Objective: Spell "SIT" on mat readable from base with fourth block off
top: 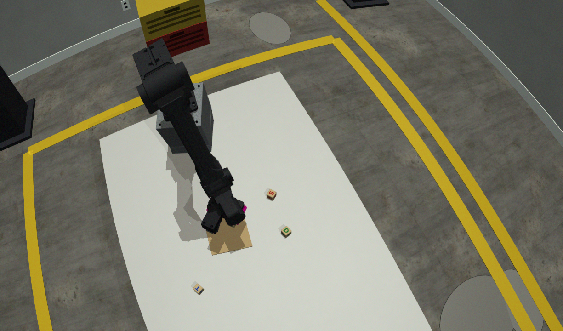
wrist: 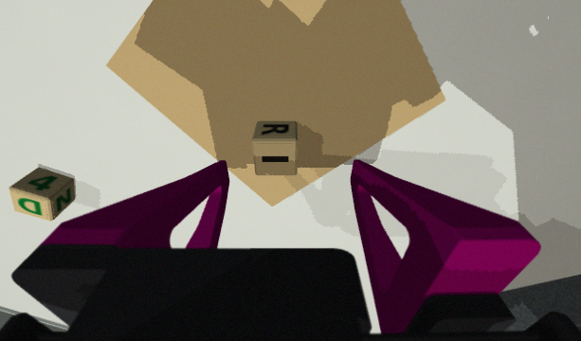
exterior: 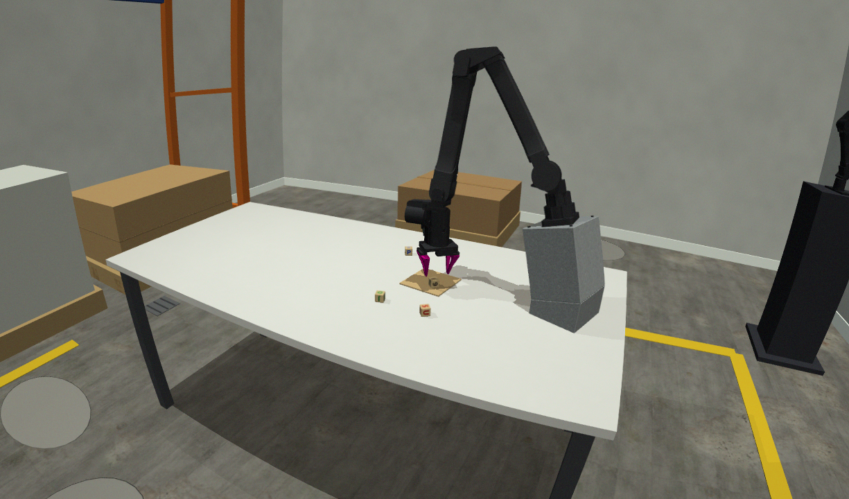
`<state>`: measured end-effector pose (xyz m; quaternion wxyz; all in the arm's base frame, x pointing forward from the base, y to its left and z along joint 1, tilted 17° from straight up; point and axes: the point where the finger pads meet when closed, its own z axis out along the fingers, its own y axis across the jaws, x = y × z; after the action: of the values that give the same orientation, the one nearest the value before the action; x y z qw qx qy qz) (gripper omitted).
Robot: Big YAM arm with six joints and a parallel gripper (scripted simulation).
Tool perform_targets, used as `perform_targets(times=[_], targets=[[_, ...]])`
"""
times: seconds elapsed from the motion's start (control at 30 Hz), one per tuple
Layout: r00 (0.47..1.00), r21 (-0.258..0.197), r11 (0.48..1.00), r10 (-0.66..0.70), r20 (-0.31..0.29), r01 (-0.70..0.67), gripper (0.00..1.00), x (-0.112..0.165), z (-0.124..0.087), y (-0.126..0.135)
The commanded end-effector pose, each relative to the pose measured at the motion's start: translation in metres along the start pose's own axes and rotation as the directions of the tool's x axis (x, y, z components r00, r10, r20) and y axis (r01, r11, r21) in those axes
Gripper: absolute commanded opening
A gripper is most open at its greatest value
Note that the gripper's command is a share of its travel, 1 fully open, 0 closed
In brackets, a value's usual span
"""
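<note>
The tan mat (top: 230, 237) lies flat on the white table. A wooden block with black letters (wrist: 275, 148) sits on it near one corner; in the wrist view it shows a black bar face and an R face. It also shows in the exterior view (exterior: 434, 283). My gripper (wrist: 289, 170) (exterior: 436, 263) is open and empty, its magenta fingers pointing down just above this block and apart from it. The arm hides the block in the top view. The S block (top: 270, 193), the D block (top: 286, 231) and the T block (top: 198, 288) lie off the mat.
The grey robot base (exterior: 563, 276) stands at the table's end. Cardboard boxes (exterior: 151, 202) and an orange rack (exterior: 204, 93) stand beyond the table. The D block also shows at the left of the wrist view (wrist: 42, 192).
</note>
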<state>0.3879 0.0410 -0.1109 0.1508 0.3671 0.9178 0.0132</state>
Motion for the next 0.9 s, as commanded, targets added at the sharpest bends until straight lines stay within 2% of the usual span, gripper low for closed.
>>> perform_targets(times=[0.0,0.6,0.87], targets=[[1.000,-0.001,1.000,0.001,0.003,-0.001,0.71,-0.005,0.008,-0.002],[1.000,-0.003,1.000,0.001,0.004,-0.001,0.71,-0.005,0.035,-0.001],[1.000,0.001,1.000,0.001,0.001,-0.001,0.71,-0.003,0.039,-0.003]])
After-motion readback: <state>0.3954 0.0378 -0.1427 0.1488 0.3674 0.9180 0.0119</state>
